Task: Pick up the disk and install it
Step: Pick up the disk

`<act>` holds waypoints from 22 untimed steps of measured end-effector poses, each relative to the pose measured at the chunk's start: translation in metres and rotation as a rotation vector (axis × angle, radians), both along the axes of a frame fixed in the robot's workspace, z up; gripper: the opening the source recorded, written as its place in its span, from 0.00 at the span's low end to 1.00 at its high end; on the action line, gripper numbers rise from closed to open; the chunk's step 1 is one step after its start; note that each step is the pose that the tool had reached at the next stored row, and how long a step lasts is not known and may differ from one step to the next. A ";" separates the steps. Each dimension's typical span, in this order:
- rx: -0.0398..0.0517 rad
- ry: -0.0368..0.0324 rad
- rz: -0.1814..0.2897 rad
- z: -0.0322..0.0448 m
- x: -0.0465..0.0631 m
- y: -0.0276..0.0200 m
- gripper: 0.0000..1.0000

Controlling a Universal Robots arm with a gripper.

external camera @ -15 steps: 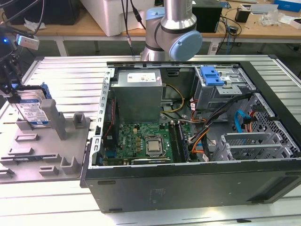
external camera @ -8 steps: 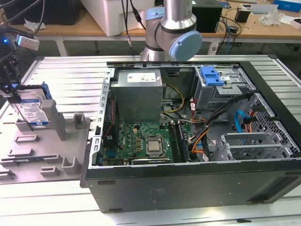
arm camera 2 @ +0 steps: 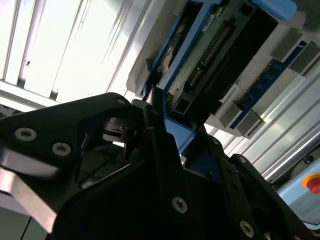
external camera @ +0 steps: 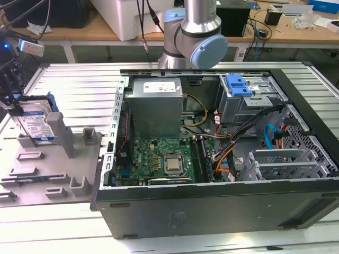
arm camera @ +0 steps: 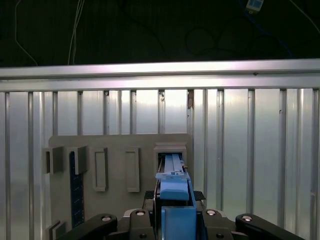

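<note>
The disk stands on edge in a slot of the grey fixture plate, at the exterior view's left. It is silver with a white-and-blue label and a blue carrier rail. My gripper reaches down over its upper end. In the first wrist view the disk appears edge-on, and the gripper has a black finger pressed against each side of it. In the second wrist view the disk shows its green circuit-board side, with one finger lying along the blue rail. The gripper is shut on the disk.
An open computer case fills the exterior view's middle and right, with a motherboard, a power supply and loose cables. A metal drive cage topped by a blue latch bracket sits at its far right. The arm's elbow rises behind the case.
</note>
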State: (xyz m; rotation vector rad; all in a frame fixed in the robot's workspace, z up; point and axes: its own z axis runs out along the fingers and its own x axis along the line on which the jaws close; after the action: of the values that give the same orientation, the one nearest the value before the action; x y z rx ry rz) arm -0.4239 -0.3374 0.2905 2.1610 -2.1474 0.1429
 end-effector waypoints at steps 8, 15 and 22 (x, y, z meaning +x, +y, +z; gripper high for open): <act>0.0070 -0.0032 0.000 0.0001 -0.001 -0.0002 0.37; 0.0079 -0.0032 0.000 0.0001 -0.001 -0.0002 0.37; 0.0188 -0.0034 0.000 0.0004 -0.001 -0.0003 0.37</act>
State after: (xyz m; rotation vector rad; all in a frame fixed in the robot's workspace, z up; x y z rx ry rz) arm -0.4245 -0.3377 0.2909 2.1724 -2.1592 0.1270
